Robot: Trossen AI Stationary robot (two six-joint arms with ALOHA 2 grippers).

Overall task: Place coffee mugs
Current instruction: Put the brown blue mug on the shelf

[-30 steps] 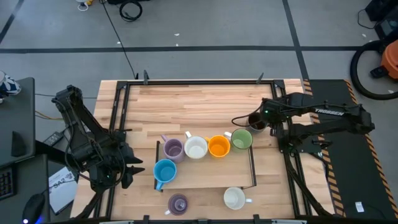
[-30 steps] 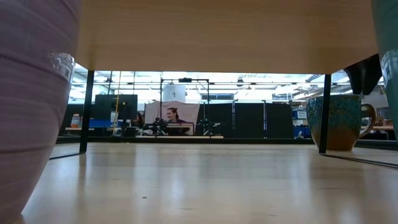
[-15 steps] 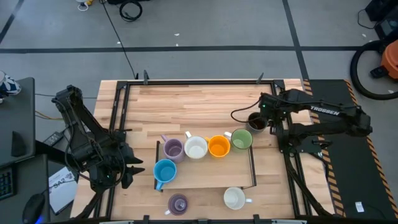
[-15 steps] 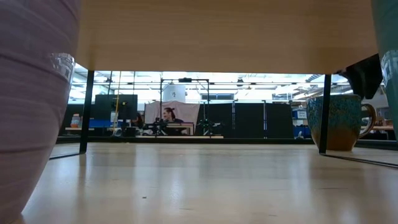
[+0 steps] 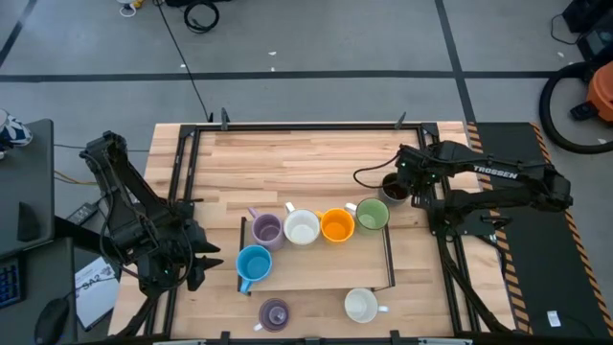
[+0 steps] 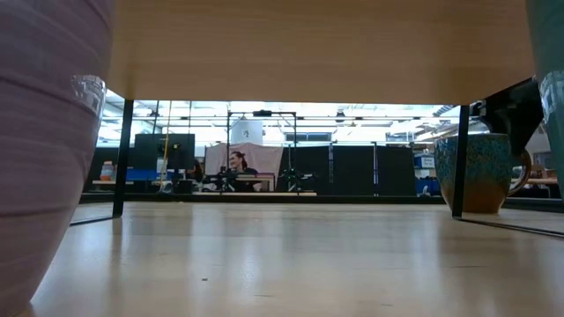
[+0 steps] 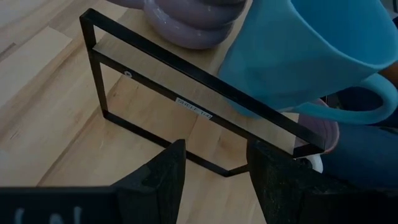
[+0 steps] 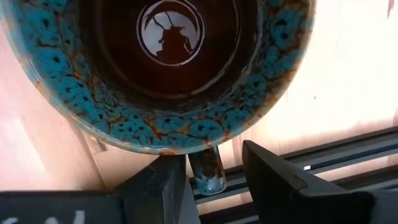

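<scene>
Brown mug [image 5: 394, 187] sits on the counter [image 5: 306, 158], right under the right hand [image 5: 414, 182]. Its handle pokes between the open fingers [image 8: 273, 177], which grasp nothing yet.

Even overhead light falls on the bench [image 5: 316, 153], shadows soft. Seen low, the lavender mug [image 6: 44, 158] nearest is blurred; bright ceiling lights reflect inside the dark brown mug [image 8: 168, 31].

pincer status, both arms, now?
Left pincer: open, empty, parked near the light blue mug.
Right pincer: open, straddling the dark brown mug's handle, not clamped.
</scene>
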